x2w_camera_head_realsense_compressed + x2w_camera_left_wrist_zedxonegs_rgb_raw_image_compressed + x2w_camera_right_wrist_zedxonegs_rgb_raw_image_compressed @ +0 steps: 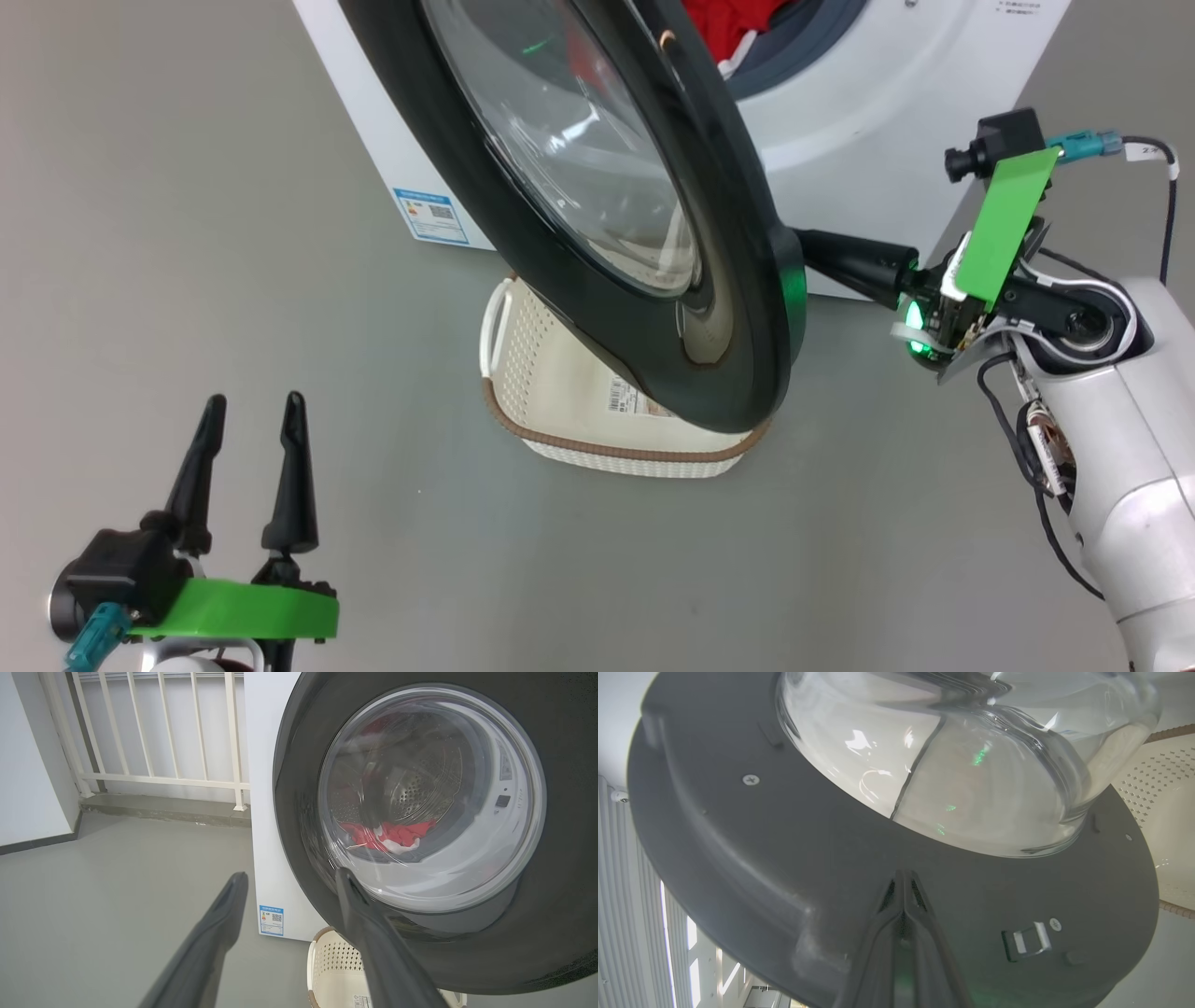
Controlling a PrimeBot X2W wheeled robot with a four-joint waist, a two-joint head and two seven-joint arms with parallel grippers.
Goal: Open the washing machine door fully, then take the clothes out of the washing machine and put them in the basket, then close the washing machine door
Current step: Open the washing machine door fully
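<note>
The right gripper, fingers clenched together on nothing, sets its tips against the inner face of the half-open door, while the left gripper hangs spread and empty, well apart from door, basket and clothes.

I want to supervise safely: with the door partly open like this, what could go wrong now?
The shut right gripper only presses the smooth inner face of the washing machine door, so it might slip off. The door overhangs the basket; its lower edge might knock it while swinging wider.
</note>
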